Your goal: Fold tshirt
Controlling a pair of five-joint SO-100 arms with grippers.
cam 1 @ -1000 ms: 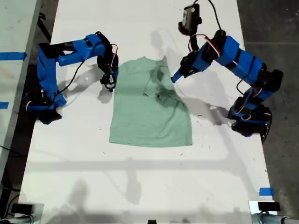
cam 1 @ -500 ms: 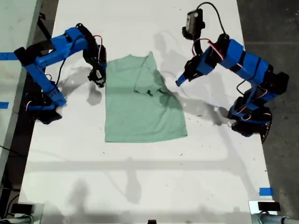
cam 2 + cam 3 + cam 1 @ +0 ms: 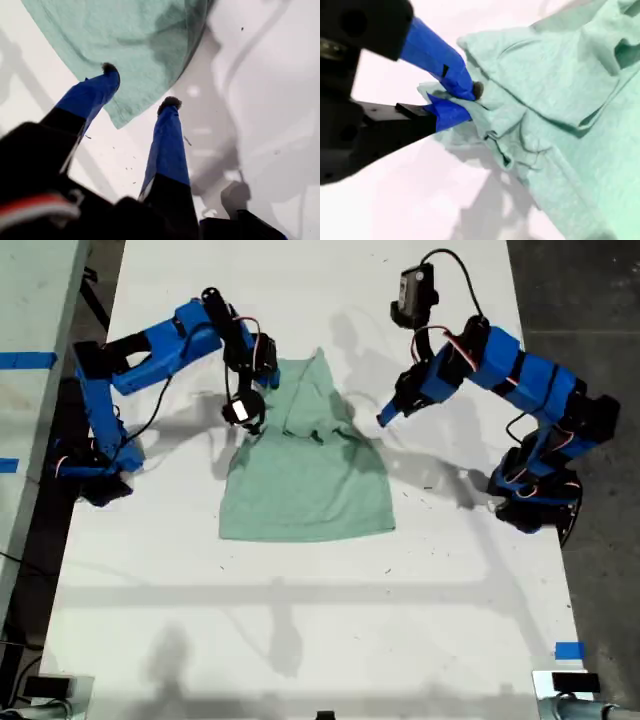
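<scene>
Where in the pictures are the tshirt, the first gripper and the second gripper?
tshirt (image 3: 305,495): exterior view, on the flat lower body of the fabric.
my first gripper (image 3: 139,86): first wrist view, midway between the two open blue fingers.
my second gripper (image 3: 465,100): second wrist view, where the fingers pinch the cloth.

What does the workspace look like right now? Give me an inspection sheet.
Surface: white table, a few dark specks.
Job's things: tshirt lies partly folded, bunched toward the exterior view's top.
Clutter: nothing seen.
Grippers: my first gripper open at the tshirt's edge; my second gripper shut on bunched fabric.
Cables: black cable looped above the arm at the exterior view's right.
Surroundings: dark floor; blue tape on the table.
</scene>
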